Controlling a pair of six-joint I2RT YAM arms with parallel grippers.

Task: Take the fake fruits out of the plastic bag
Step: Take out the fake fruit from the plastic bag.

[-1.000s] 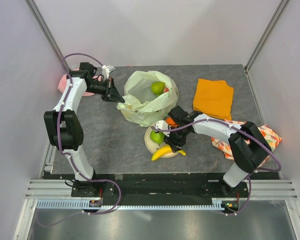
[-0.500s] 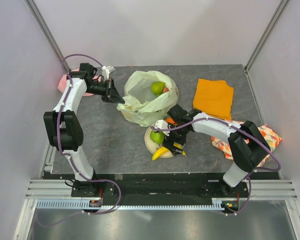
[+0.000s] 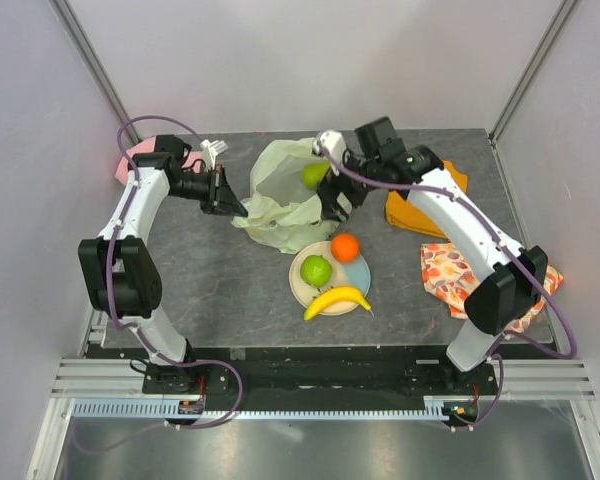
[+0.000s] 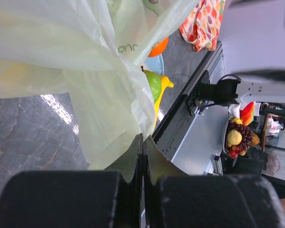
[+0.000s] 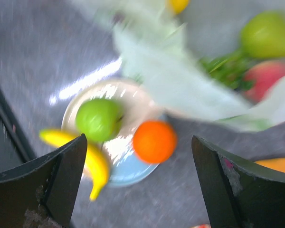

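Found right gripper (image 3: 337, 203) wide apart, empty, upper centre of overhead view, just lower right of the green pear (image 3: 315, 176) lying inside the plastic bag (image 3: 280, 205). Found left gripper (image 3: 230, 200) pinching bag's left edge. Judged right gripper the nearer.

Overhead looks down — close wrist views both share the plate (image 3: 355, 277).

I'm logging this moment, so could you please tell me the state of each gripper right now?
Left gripper: closed, pinching the plastic bag at its edge.
Right gripper: open, holding nothing.
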